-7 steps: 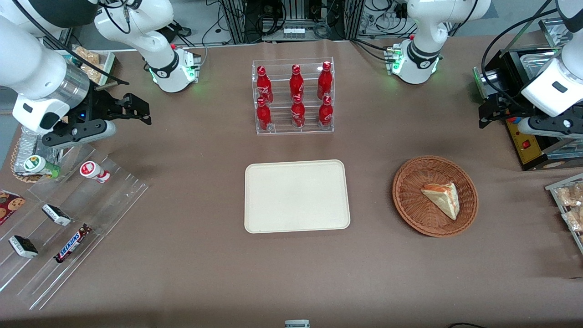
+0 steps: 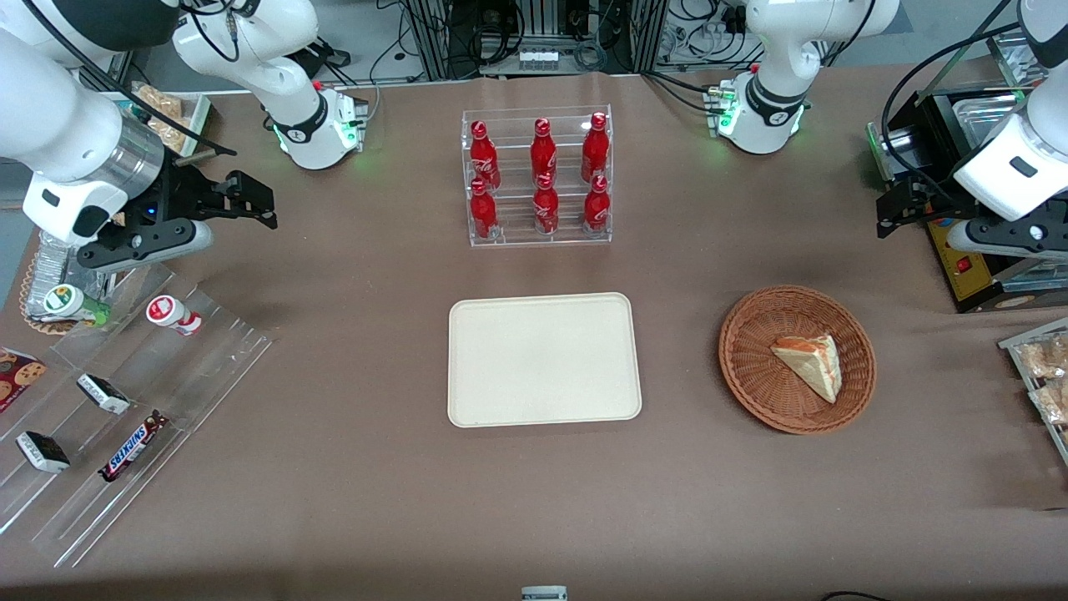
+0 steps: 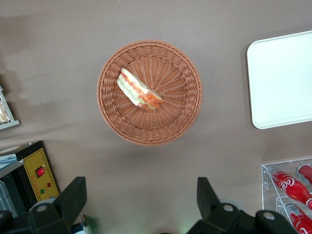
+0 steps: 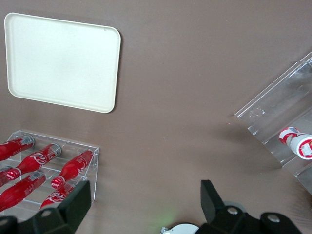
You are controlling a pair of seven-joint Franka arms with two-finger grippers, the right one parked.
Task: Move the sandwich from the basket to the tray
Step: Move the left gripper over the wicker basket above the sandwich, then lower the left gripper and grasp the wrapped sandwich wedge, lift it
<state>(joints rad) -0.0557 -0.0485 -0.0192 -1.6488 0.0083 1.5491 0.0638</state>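
Observation:
The sandwich (image 2: 809, 363), a pale wedge with red-orange and green filling, lies in the round wicker basket (image 2: 747, 376) on the brown table. The cream tray (image 2: 542, 359) lies beside the basket, toward the parked arm's end, with nothing on it. My left gripper (image 2: 889, 219) hangs above the table, farther from the front camera than the basket and toward the working arm's end. In the left wrist view the gripper (image 3: 140, 197) is open and holds nothing, and the sandwich (image 3: 140, 90), basket (image 3: 183, 114) and tray (image 3: 280, 78) all show.
A clear rack of red bottles (image 2: 538, 179) stands farther from the front camera than the tray. A black box with a yellow panel (image 2: 959, 263) and a tray of packaged snacks (image 2: 1043, 376) sit at the working arm's end. Clear snack racks (image 2: 125, 409) lie at the parked arm's end.
My left arm's wrist has stayed in place. The sandwich, basket and tray have not moved.

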